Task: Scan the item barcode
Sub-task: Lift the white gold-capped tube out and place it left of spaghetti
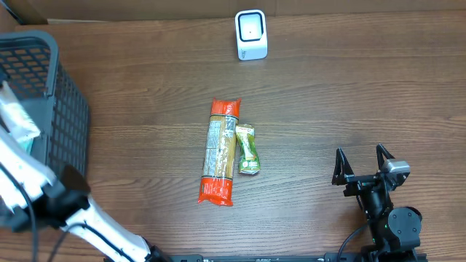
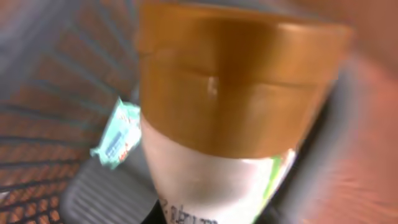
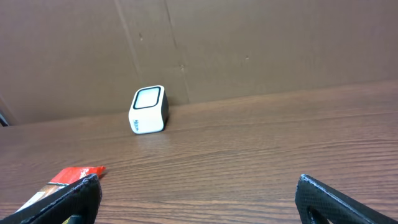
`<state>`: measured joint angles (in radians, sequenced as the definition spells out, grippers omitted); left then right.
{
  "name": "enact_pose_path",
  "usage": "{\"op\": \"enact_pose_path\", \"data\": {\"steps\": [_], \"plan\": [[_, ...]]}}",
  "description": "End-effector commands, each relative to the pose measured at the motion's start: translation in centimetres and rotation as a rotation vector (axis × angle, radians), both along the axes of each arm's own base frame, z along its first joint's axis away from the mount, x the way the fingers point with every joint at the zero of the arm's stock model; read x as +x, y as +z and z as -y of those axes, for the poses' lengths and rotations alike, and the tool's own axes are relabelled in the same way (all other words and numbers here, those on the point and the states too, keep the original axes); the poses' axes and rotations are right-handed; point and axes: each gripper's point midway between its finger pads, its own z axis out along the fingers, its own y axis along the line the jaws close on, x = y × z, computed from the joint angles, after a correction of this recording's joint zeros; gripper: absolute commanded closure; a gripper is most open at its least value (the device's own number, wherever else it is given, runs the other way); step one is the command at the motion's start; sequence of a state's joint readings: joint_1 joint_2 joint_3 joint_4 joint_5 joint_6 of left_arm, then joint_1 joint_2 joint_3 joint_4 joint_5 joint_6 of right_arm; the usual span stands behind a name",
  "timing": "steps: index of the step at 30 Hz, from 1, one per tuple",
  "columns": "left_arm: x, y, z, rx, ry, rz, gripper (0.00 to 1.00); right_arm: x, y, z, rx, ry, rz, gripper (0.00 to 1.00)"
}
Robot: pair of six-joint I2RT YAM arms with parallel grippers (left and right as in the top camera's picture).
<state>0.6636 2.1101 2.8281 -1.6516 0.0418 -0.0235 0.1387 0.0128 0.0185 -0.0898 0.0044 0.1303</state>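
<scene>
Filling the left wrist view was the item: a squeeze tube with a brown-gold cap and a white body, seen close and blurred, with dark print at its lower edge. It was held above the basket (image 1: pixel 69 109), a dark mesh crate at the left end of the bench (image 1: pixel 349 94).

- Left claw: pressed together, raised above the basket at the end of the white left arm (image 1: pixel 29 178). Its fingers pinched the tube.
- Teal packet (image 2: pixel 118 134): lying on the basket floor, below the held tube.
- Long packet (image 1: pixel 220 151): orange at both ends, flat on the bench near its middle, running roughly front to back.
- Small green packet (image 1: pixel 248 149): lying along the long packet's right side, touching it or nearly so.
- Scanner (image 1: pixel 251 34): a white cube with a pale window, standing at the far edge of the bench, well apart from both packets and from the basket.
- Right claw (image 1: pixel 360 151): spread wide, holding nothing, low over the bench at the near right and facing the scanner, with bare wood between its two black fingers (image 3: pixel 68 199).
- Cardboard wall (image 3: pixel 249 43): brown, standing behind the scanner.
</scene>
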Motion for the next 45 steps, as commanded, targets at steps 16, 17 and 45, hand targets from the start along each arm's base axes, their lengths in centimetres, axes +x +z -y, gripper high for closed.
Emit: {"op": "enact_pose_path", "data": {"steps": [16,17,45], "plan": [[-2.2,6.8,26.3,-0.156,-0.599,0.148,0.96,0.0,-0.1,0.1,-0.003,-0.003,0.006,0.0],[-1.9,5.0,27.0,-0.18,-0.615,0.088,0.95,0.0,-0.1,0.1,-0.003,-0.003,0.006,0.0],[2.4,-29.1,33.9,-0.225,-0.544,-0.256,0.43,0.0,-0.1,0.1,-0.003,-0.003,0.006,0.0]]}}
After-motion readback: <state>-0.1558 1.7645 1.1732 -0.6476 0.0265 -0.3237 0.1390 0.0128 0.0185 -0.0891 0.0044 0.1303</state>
